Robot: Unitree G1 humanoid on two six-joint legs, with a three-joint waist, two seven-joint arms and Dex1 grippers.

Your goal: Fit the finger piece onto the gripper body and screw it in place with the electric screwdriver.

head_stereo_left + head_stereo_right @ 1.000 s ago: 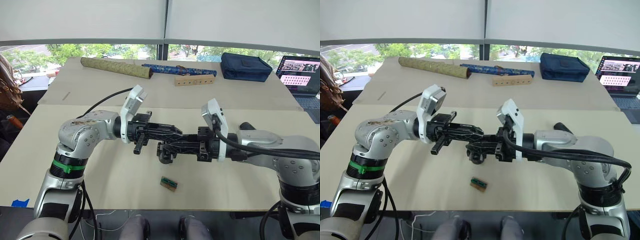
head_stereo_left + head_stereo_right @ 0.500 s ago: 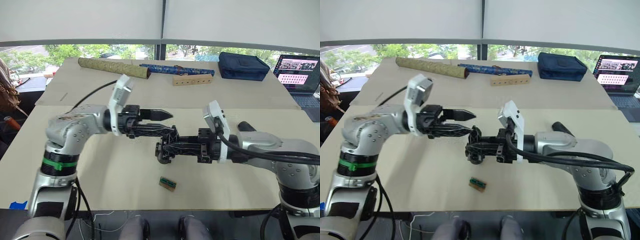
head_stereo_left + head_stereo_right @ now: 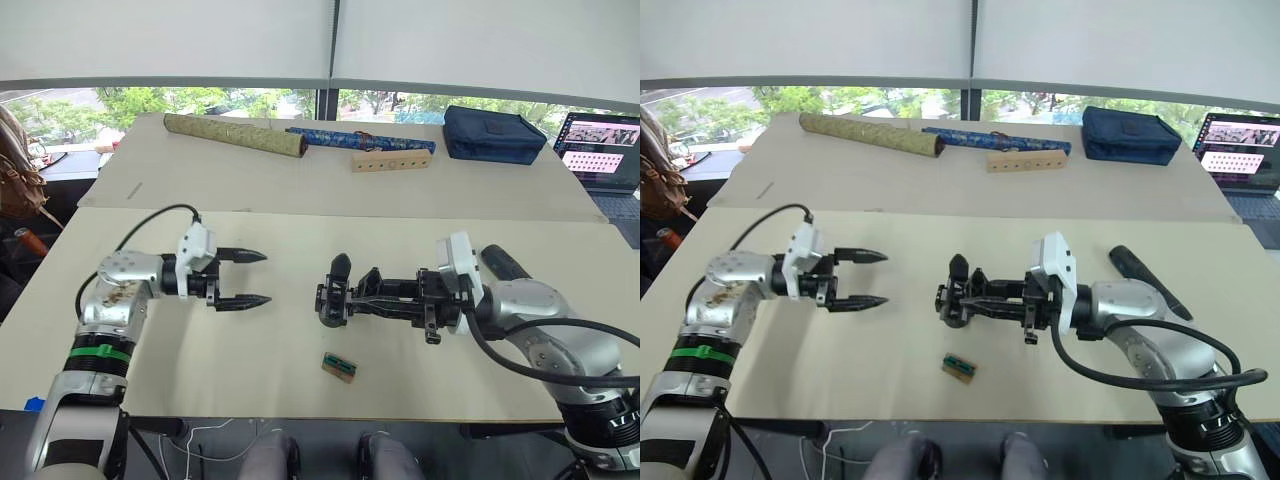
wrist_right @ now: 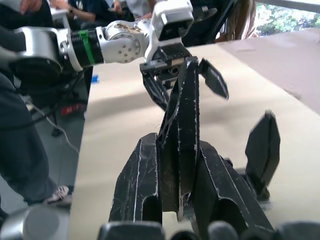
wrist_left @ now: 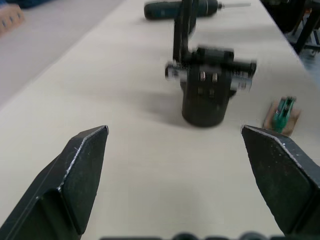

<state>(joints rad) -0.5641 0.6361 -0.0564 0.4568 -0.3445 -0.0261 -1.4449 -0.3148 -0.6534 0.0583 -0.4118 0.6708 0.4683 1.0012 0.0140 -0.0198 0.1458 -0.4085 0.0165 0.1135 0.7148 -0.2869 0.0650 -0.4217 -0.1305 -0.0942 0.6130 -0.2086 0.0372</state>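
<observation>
1. We take the gripper body [image 3: 335, 300] as our landmark: the right gripper holds it above the counter [image 3: 250, 360], near the middle of the front panel.
2. A pointed black finger [image 3: 340, 268] stands up from the gripper body. We cannot tell whether this is the finger piece or a finger already fixed there.
3. Right gripper [image 3: 385, 296]: its fingers are nearly closed and reach the gripper body from the robot's right, clamped on it. In the right wrist view the two fingers [image 4: 180, 145] are a little apart, with a long black finger-shaped part gripped between them, and the body's finger rises beside them.
4. Left gripper [image 3: 250, 279]: it hangs well apart from the gripper body, on the robot's left, fingers spread wide, holding nothing. The left wrist view shows the body [image 5: 207, 82] between the two spread fingertips, farther off.
5. The electric screwdriver [image 3: 1148, 280] lies on the counter to the right of the gripper body, beyond the right forearm.
6. A small tan-and-green block [image 3: 339, 366] lies just in front of the gripper body, on the robot's side.
7. Far behind the gripper body: an olive rolled tube [image 3: 234, 134], a wooden block with holes [image 3: 391, 160], a dark blue pouch [image 3: 495, 133] and a laptop [image 3: 600, 150].
</observation>
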